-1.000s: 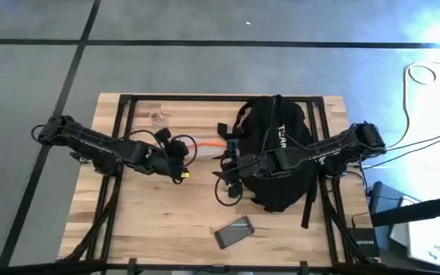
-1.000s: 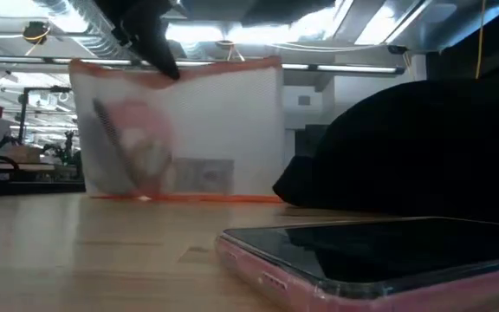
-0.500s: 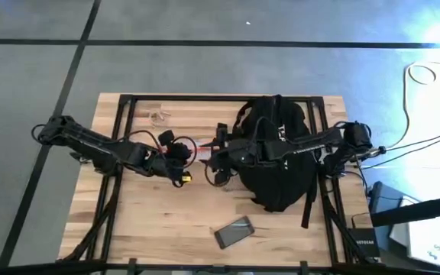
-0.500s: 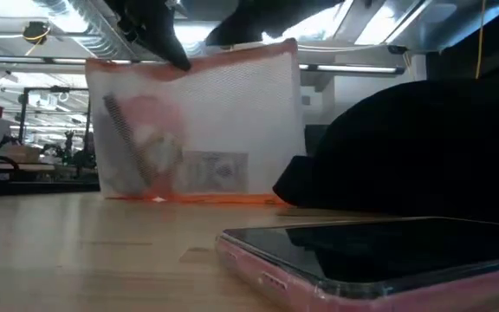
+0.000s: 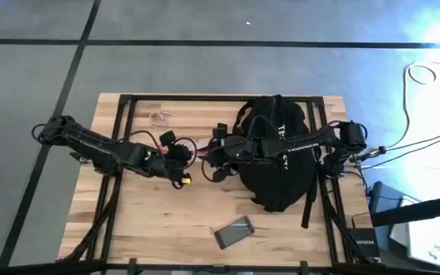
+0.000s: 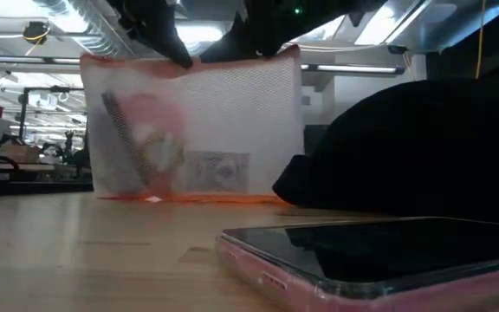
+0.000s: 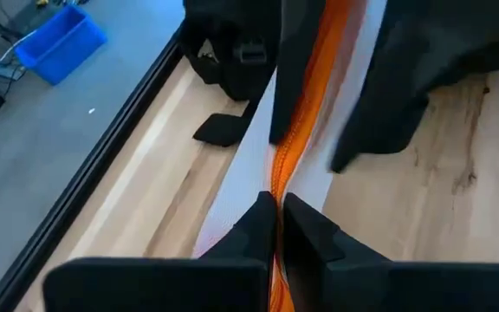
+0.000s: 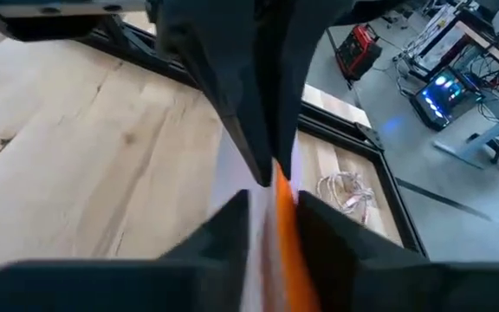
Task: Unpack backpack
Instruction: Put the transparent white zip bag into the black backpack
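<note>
The backpack (image 5: 277,160) is sitting as a big rounded black fabric mound on the wooden table (image 5: 143,221), with black straps trailing off its edges and white lettering showing on its upper face. In the low view it is filling the right side as a dark bulk (image 6: 423,156). It is lying directly under the right arm's forearm and just behind the right gripper (image 5: 212,153), which is reaching out past the bag's edge toward the table's middle.

Between the two grippers a white mesh pouch (image 6: 193,130) with an orange zipper edge is standing upright on the table, with some items showing blurrily through the mesh. The left gripper (image 5: 183,155) is pinching the orange edge: in the left wrist view its fingers (image 7: 258,227) are closed tight on the orange strip (image 7: 297,130). The right gripper is closing around the same edge from the opposite side; in the right wrist view its fingers (image 8: 232,221) are standing narrowly apart with the orange band between them, and whether they are actually clamping it cannot be told.

A phone (image 5: 234,231) in a pink case is lying flat, well apart from both grippers, toward the table's near edge.
</note>
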Available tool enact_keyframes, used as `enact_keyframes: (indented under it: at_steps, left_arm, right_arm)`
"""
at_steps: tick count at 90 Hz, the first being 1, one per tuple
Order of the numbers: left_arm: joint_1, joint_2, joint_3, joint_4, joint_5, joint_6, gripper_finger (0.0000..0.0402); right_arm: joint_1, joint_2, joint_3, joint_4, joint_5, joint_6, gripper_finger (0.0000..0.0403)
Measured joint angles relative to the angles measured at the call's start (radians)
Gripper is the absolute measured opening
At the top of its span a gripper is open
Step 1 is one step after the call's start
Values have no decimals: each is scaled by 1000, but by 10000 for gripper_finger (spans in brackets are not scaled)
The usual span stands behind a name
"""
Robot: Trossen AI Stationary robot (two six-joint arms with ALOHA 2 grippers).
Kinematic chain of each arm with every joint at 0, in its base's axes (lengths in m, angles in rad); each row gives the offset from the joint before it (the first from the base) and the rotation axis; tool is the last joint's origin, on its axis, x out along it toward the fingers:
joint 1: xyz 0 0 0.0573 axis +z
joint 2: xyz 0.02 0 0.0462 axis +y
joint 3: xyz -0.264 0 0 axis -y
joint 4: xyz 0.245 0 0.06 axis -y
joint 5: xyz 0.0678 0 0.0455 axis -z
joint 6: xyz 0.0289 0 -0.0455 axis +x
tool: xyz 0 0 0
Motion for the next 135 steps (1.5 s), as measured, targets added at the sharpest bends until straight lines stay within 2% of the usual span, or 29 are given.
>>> enact_keyframes:
  at_steps: [6,11,29,43,54,78,88,96,111,124,135]
  left_arm:
    - [-1,0,0,7,0,6,0]
    - [-7,0,0,18,-1,12,0]
    - [-78,-2,3,117,-10,143,0]
    - [-135,-11,2,99,-23,195,0]
    - [-174,-35,1,35,-78,137,2]
    - [-269,-66,1,-135,-40,-35,42]
    - [-300,-66,1,-198,-39,-83,77]
    - [-313,-66,1,-213,-40,-102,119]
    - [-321,-66,1,-215,-78,-131,221]
    - [-319,-65,1,-246,-182,-139,306]
    - [-298,-65,1,-356,-190,-208,337]
  right_arm:
    - [-4,0,0,-3,1,2,27]
    - [-8,0,0,-13,1,4,10]
    - [-10,0,1,-52,20,26,3]
    - [-10,-2,1,-49,30,25,1]
    - [-10,-15,0,-51,30,25,1]
    - [-10,-40,0,-69,28,24,0]
    - [-9,-41,0,-66,8,24,0]
    - [-9,-41,0,-68,-1,24,0]
    - [-9,-42,0,-82,-6,25,0]
    - [-9,-43,0,-91,-25,26,0]
    - [-9,-43,0,-99,-33,30,0]
